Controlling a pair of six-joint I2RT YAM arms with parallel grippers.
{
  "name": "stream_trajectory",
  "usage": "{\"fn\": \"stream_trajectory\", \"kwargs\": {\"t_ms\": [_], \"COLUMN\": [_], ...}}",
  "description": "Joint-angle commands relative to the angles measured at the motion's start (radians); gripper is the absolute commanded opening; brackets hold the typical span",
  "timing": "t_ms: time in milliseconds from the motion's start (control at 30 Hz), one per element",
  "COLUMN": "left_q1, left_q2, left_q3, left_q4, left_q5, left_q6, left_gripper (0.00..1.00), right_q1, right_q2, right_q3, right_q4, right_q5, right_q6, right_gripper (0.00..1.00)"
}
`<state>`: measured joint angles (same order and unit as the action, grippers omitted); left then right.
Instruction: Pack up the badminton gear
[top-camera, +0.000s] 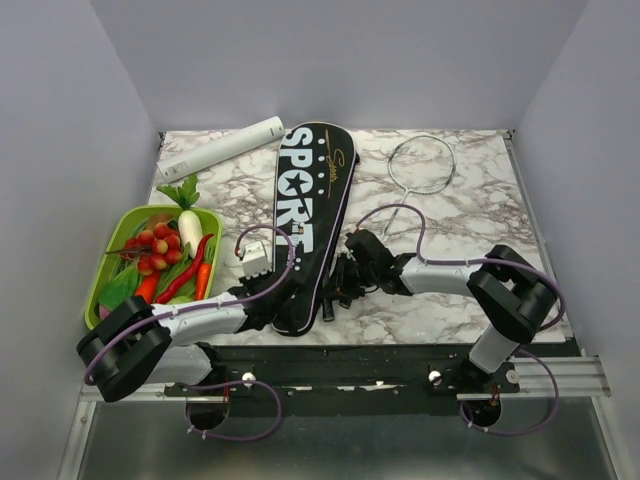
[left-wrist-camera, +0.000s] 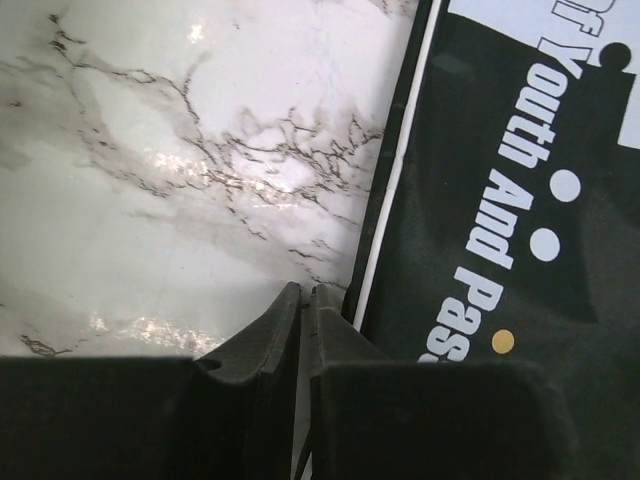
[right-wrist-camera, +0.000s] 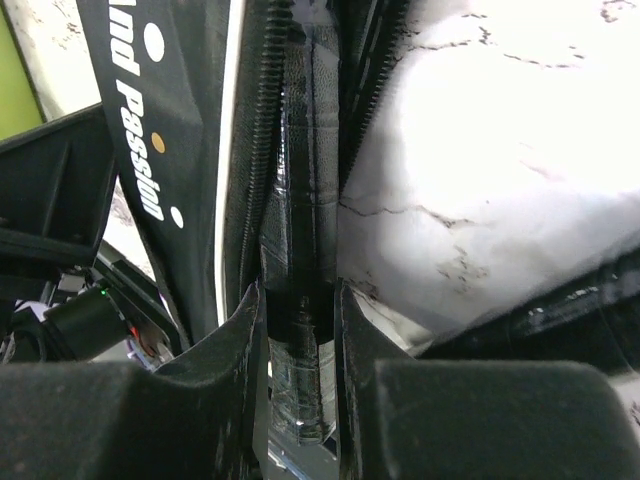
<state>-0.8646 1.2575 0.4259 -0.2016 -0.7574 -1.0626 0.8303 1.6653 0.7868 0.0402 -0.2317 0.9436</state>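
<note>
Centrally in the top view lies the black racket bag (top-camera: 310, 190), lettered "SPORT" in white, its wide end toward the upper middle of the marble table (top-camera: 470, 220) and its narrow end near the arms' bases. One racket (top-camera: 420, 165) has its pale stringed head at the upper right, with its thin shaft slanting down and left toward the right gripper (top-camera: 345, 280), which sits against the bag's lower right edge. From the right wrist, that gripper's fingers (right-wrist-camera: 240, 340) are clamped on a black wrapped handle (right-wrist-camera: 300, 230) that runs along the bag's zip line. Whether a second handle lies beside it is not clear from above. The left gripper (left-wrist-camera: 305, 292) is at the bag's lower left edge. Its fingers are pressed together with only a hairline slit between them and nothing visible in it, and the tips are just beside the bag's white-piped rim. A green tray (top-camera: 103, 262) of toy vegetables is at the left, and a white tube (top-camera: 225, 145) lies at the upper left, near the bag's wide end.
</note>
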Motion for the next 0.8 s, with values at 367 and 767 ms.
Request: {"fn": "stream_trajectory", "kwargs": {"t_ms": [367, 767], "left_q1": [-0.007, -0.011], "left_q2": [-0.024, -0.052], "left_q3": [-0.130, -0.151], "left_q4": [0.171, 0.174], "left_q5": [0.242, 0.259], "left_q6": [-0.027, -0.017], "left_gripper": [0.10, 0.09], "right_q1": [0.035, 0.053], "right_q2": [0.143, 0.065], "right_q3": [0.149, 0.172], "right_q4": [0.225, 0.205], "right_q5": [0.084, 0.086], "right_q6": [0.055, 0.057], "right_gripper": [0.22, 0.22]}}
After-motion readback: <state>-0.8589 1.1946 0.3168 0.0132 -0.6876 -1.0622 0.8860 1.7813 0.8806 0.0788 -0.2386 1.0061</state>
